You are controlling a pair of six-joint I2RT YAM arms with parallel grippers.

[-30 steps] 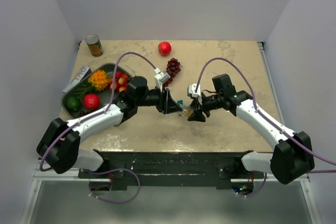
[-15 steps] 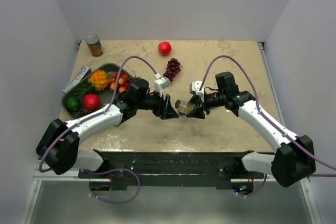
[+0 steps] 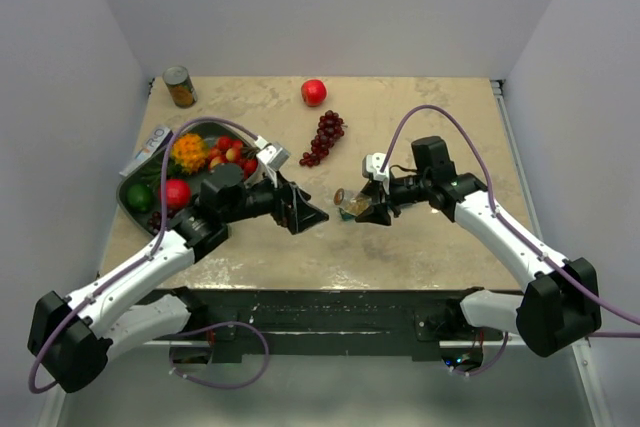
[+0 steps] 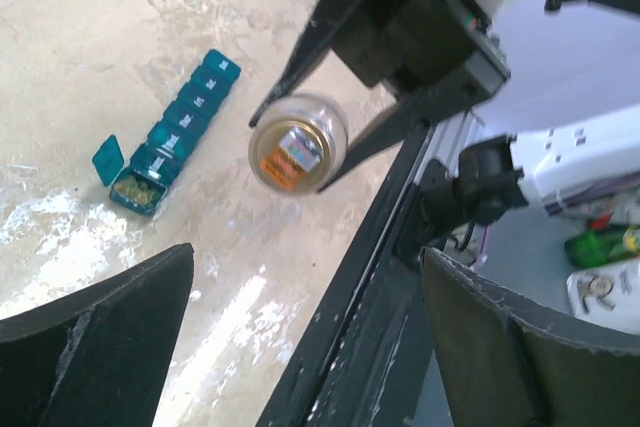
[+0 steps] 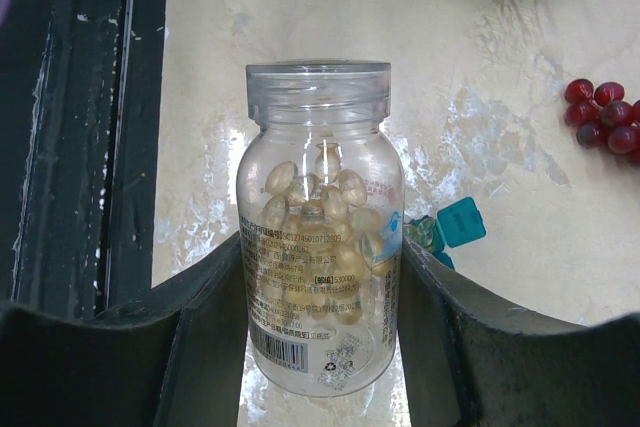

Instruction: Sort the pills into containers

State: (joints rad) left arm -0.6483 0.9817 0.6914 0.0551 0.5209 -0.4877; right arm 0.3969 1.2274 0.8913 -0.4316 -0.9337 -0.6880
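Observation:
A clear bottle [image 5: 320, 237] of pale yellow pills is gripped between the pads of my right gripper [image 5: 320, 287], above the table. In the top view that gripper [image 3: 362, 209] holds the bottle [image 3: 350, 204] on its side, its end facing my left gripper [image 3: 308, 215]. The left gripper stands wide open and empty, a short way left of the bottle. In the left wrist view the bottle [image 4: 297, 142] hangs above the teal containers [image 4: 180, 127]; their end compartment [image 4: 140, 192] has its lid up and pills inside. The containers [image 5: 447, 227] also show behind the bottle.
A dark green fruit tray [image 3: 205, 128] with fruit lies at the left. Grapes [image 3: 323, 137], a red apple [image 3: 314, 92] and a can [image 3: 180, 87] sit farther back. The table's dark front rail [image 4: 370, 277] runs just below the left gripper.
My left gripper has opened wide and drawn back to the left, away from the bottle. The right gripper lifted the bottle slightly a second ago and has held still since.

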